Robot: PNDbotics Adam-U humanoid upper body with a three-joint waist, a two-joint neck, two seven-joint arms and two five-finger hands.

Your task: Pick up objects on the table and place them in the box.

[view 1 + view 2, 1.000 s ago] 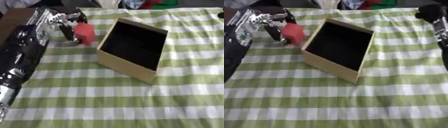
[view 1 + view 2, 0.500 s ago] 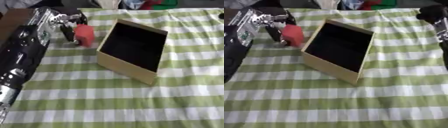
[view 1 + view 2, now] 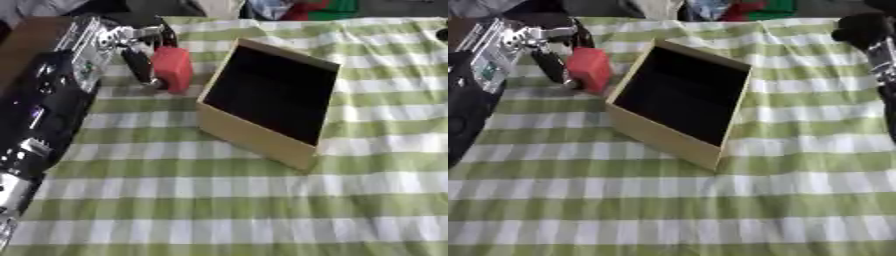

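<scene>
Left hand [image 3: 131, 47]: fingers [image 3: 138, 65] curled round a red block [image 3: 172, 68], pinching it from the left side (thumb not clearly separable from the other digits). Block is upright and just beside the box's left wall, by its nearer corner; whether its base touches the cloth cannot be told. Left arm [image 3: 44, 115] runs back from the hand along the left edge of the view, black w/ silver joints, lying over the cloth.

Box [image 3: 254, 137]: open-top, tan cardboard walls, dark interior, set at an angle on the worktop approx. centre of view. Nothing can be made out inside it (interior reads as uniform black).

Worktop cover: green-and-white checked cloth [image 3: 262, 205], wrinkled at the far edge. A brown surface [image 3: 31, 32] shows at the far-left corner beyond the cloth.

Right hand [image 3: 866, 31]: visible mainly in the right eye view, at the upper right corner, well apart from box and block. Dark shape w/ a silver section below it; finger state cannot be told.

Far edge: red and green items [image 3: 306, 7], not identifiable.
</scene>
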